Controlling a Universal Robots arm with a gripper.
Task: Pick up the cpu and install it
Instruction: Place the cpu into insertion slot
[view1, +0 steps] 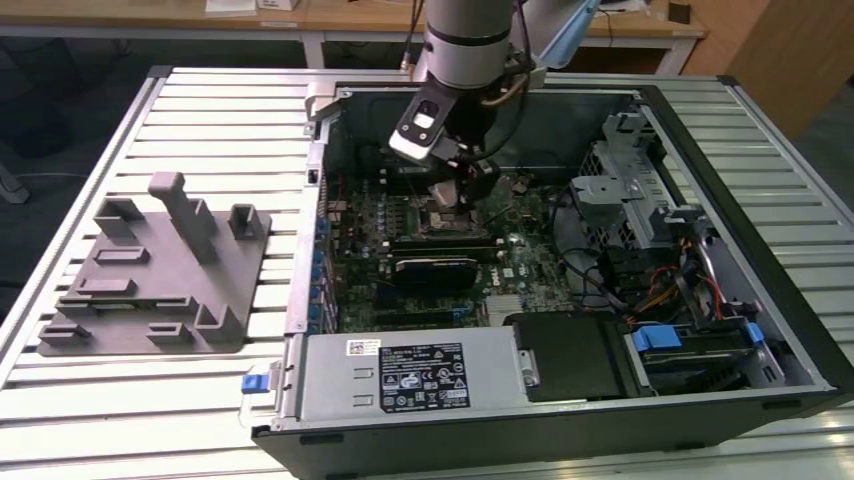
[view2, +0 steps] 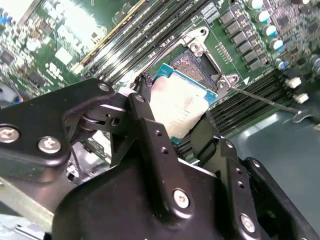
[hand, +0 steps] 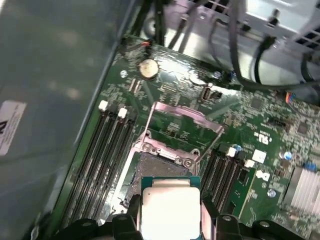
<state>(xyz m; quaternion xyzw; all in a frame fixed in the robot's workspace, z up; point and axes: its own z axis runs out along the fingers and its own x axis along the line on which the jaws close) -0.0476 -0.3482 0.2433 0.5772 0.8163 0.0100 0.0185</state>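
The cpu (hand: 170, 210) (view2: 181, 106), a small square chip with a pale silver top on a green-edged base, is clamped by its two opposite edges between my gripper's (hand: 170, 214) (view2: 177, 114) black fingers. It hangs slightly tilted just above the open socket (hand: 161, 172) (view2: 196, 62) on the green motherboard (view1: 521, 265). The socket's metal load plate (hand: 186, 124) stands flipped up on its far side. In the exterior view my gripper (view1: 451, 192) reaches down into the open computer case (view1: 747, 300), over the socket (view1: 441, 222).
Memory slots (hand: 107, 145) flank the socket on both sides. A black block (view1: 434, 270) sits on the board below the socket. Drive cage (view1: 627, 190) and cables (view1: 654, 290) crowd the exterior view's right; a power supply (view1: 407, 375) fills the front. A grey fixture plate (view1: 147, 270) lies outside.
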